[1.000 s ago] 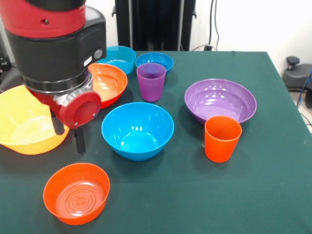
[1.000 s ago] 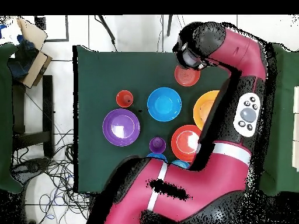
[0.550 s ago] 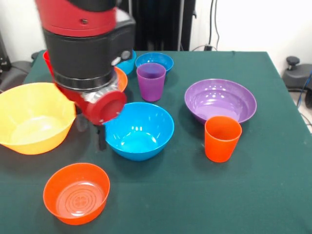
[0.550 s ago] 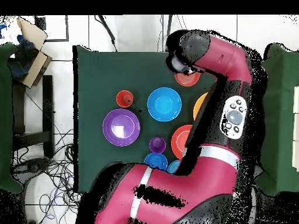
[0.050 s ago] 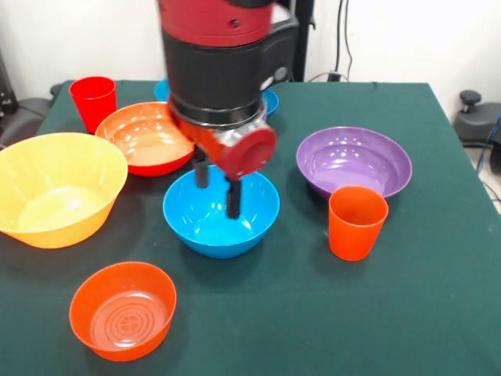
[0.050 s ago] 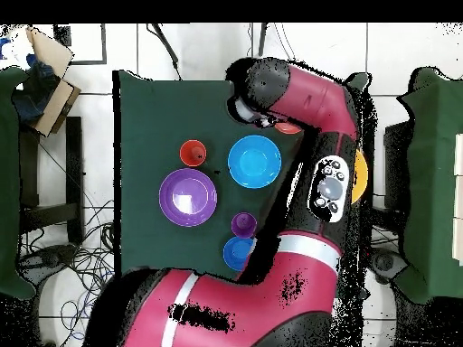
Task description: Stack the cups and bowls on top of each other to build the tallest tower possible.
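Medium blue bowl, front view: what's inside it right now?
Nothing lies on the visible bottom of the medium blue bowl. The open pincer hangs in front of it, fingers apart and holding nothing. The arm covers part of the bowl's far rim.

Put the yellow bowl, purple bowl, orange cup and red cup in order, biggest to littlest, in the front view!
1. yellow bowl
2. purple bowl
3. orange cup
4. red cup

The two cups may really match; the red one stands farther back.
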You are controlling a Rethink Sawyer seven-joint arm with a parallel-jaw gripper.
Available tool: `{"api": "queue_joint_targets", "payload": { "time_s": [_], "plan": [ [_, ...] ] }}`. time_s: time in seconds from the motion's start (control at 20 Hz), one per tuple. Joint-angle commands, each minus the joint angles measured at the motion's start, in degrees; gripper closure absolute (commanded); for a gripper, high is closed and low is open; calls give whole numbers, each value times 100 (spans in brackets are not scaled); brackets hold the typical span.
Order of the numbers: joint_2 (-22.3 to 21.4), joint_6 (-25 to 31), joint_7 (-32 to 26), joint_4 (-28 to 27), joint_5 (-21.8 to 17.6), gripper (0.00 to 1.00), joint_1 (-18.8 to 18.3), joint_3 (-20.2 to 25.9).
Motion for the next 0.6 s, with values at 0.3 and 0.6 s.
{"api": "queue_joint_targets", "payload": {
  "time_s": [0.3,0.6],
  "plan": [
    [-868,-64,1152,1465,26,0,400,-130],
    [-1030,-335,1063,1856,57,0,509,-149]
  ]
}}
